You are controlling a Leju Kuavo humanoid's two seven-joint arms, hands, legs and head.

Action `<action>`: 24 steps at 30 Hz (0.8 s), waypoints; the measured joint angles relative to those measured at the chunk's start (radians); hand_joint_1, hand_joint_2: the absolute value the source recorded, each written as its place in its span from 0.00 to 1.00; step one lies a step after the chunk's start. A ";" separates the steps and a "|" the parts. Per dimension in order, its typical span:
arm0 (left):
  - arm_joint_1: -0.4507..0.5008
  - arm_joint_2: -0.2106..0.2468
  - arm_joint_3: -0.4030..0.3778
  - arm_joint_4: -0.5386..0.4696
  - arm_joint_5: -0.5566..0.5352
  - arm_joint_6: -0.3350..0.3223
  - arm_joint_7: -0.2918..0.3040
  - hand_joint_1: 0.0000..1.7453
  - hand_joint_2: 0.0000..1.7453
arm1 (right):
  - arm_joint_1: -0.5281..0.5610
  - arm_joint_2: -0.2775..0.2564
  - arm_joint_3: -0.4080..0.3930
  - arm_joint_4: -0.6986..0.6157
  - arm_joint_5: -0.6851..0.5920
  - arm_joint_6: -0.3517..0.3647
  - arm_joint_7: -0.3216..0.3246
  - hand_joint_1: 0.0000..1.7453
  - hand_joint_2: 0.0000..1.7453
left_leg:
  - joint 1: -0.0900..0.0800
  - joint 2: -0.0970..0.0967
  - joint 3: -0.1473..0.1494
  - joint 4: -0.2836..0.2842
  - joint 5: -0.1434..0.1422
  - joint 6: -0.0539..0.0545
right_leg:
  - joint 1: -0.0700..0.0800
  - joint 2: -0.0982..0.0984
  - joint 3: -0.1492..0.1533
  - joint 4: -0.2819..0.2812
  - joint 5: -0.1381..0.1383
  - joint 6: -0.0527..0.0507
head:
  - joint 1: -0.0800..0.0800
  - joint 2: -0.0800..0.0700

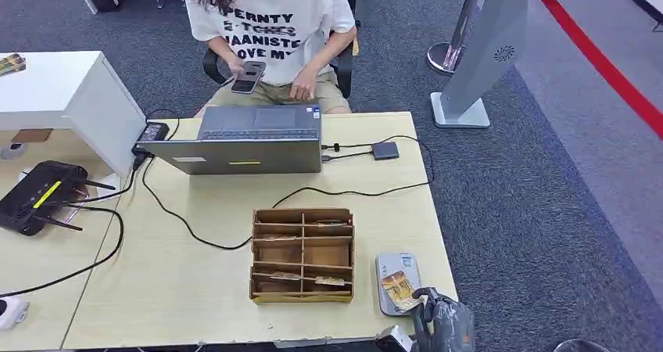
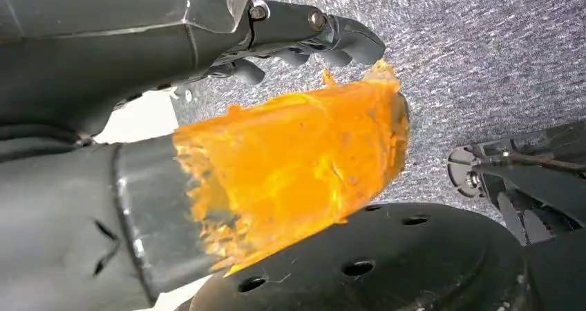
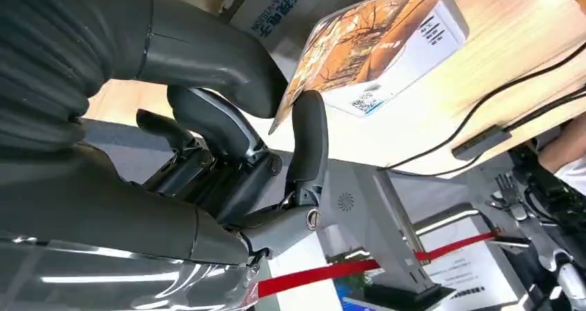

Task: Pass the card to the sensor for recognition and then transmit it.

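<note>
The card (image 1: pixel 401 289), printed with an orange-brown picture, lies tilted over the grey flat sensor (image 1: pixel 390 267) near the table's front right corner. My right hand (image 1: pixel 442 317) reaches in from below and holds the card's near edge. In the right wrist view the thumb and a dark finger (image 3: pixel 309 138) of my right hand (image 3: pixel 228 117) pinch the card (image 3: pixel 352 41), which partly covers the white sensor (image 3: pixel 442 27). My left hand (image 2: pixel 228 138) hangs over grey carpet, its thumb wrapped in orange tape, fingers (image 2: pixel 325 31) apart and holding nothing.
A cardboard divider box (image 1: pixel 302 254) with several cards stands left of the sensor. Behind it are a laptop (image 1: pixel 250 145), black cables and a small dark hub (image 1: pixel 385 150). A seated person (image 1: pixel 270 23) holds a phone. A router (image 1: pixel 43 195) sits far left; a white stand (image 1: pixel 477 55) on the carpet.
</note>
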 joint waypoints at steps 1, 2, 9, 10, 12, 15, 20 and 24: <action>0.000 0.000 0.000 0.000 0.000 0.000 0.000 0.00 0.00 | 0.000 0.000 0.000 0.000 0.000 0.000 0.000 1.00 1.00 | 0.000 0.000 0.000 0.000 0.000 0.000 | 0.000 0.000 0.000 0.000 0.000 0.000 | 0.000 0.000; 0.000 0.000 0.000 0.000 0.000 0.000 0.000 0.00 0.00 | 0.000 0.000 0.000 0.000 0.000 0.000 0.000 1.00 1.00 | 0.000 0.000 0.000 0.000 0.000 0.000 | 0.000 0.000 0.000 0.000 0.000 0.000 | 0.000 0.000; 0.000 0.000 0.000 0.000 0.000 0.000 0.000 0.00 0.00 | 0.000 0.000 -0.002 0.001 0.000 0.000 0.000 1.00 1.00 | 0.000 0.000 0.000 0.000 0.000 0.000 | 0.000 0.000 0.000 0.000 0.000 0.000 | 0.000 0.000; 0.000 0.000 0.000 0.000 0.000 0.000 0.000 0.00 0.00 | 0.000 0.000 -0.002 0.001 0.000 0.000 0.000 1.00 1.00 | 0.000 0.000 0.000 0.000 0.000 0.000 | 0.000 0.000 0.000 0.000 0.000 0.000 | 0.000 0.000; 0.000 0.000 0.000 0.000 0.001 0.000 0.000 0.00 0.00 | 0.000 0.000 -0.002 0.002 0.000 0.000 -0.005 1.00 1.00 | 0.000 0.000 0.000 0.000 0.000 0.000 | 0.000 0.000 0.000 0.000 0.000 0.000 | 0.000 0.000; 0.000 0.000 0.000 0.000 0.003 0.000 0.000 0.00 0.00 | 0.000 0.002 -0.011 0.001 -0.024 0.000 -0.030 1.00 1.00 | 0.000 0.000 0.000 0.000 0.000 0.000 | 0.000 0.000 0.000 0.000 0.000 0.000 | 0.000 0.000; 0.000 0.000 0.000 0.000 0.007 0.000 -0.002 0.00 0.00 | -0.001 0.019 -0.028 -0.012 -0.098 0.000 -0.081 1.00 1.00 | 0.000 0.000 0.000 0.000 0.000 0.000 | 0.000 0.000 0.000 0.000 0.000 0.000 | 0.000 0.000; 0.000 0.000 -0.001 0.000 0.007 0.000 -0.002 0.00 0.00 | -0.002 0.035 -0.034 -0.043 -0.169 0.000 -0.091 1.00 1.00 | 0.000 0.000 0.000 0.000 0.000 0.000 | 0.000 0.000 0.000 0.000 0.000 0.000 | 0.000 0.000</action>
